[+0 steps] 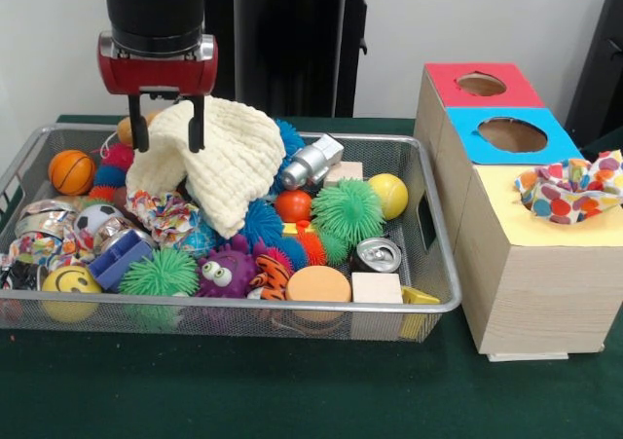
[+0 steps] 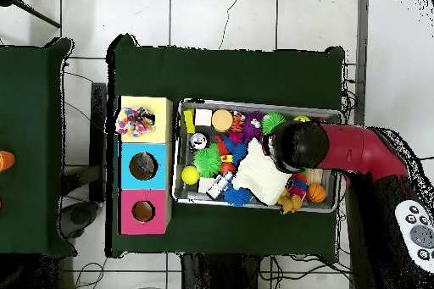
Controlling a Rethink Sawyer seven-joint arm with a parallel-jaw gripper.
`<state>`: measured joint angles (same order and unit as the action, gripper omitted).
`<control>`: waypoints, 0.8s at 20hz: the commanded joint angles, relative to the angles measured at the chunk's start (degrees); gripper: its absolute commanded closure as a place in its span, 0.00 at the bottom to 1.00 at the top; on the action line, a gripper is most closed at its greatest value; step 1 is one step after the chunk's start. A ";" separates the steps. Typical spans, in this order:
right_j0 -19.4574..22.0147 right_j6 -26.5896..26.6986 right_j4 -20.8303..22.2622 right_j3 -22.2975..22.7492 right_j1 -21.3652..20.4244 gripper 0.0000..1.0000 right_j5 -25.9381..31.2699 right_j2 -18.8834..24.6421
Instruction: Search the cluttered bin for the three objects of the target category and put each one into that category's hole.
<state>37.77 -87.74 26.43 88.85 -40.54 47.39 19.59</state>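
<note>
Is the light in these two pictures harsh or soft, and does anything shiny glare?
Front view: soft, even light; the wire mesh bin throws only a faint shadow on the green table, and the can top and silver toy catch small glints. Overhead view: flat light too, the white floor tiles bright, with no strong glare visible.

I see the silver wire-mesh bin [image 1: 433, 227], wide and shallow, crammed with toys, sitting level mid-table, nearer my robot's edge.

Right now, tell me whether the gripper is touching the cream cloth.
Not touching. The front view shows the gripper open over the cream cloth, its fingers pinching nothing.
</note>
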 commanded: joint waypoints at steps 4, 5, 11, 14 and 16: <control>-1.35 6.89 -1.77 -9.09 3.58 0.00 8.14 5.38; -1.46 6.61 -1.98 -9.43 3.42 0.00 8.32 5.37; -3.35 5.18 -1.06 -14.09 7.21 0.00 9.31 3.84; -4.16 5.81 0.24 -18.49 12.51 0.00 8.34 3.77; -4.17 5.62 0.97 -21.31 17.51 0.00 5.20 3.84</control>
<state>34.45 -87.74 25.59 74.97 -34.37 49.77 20.42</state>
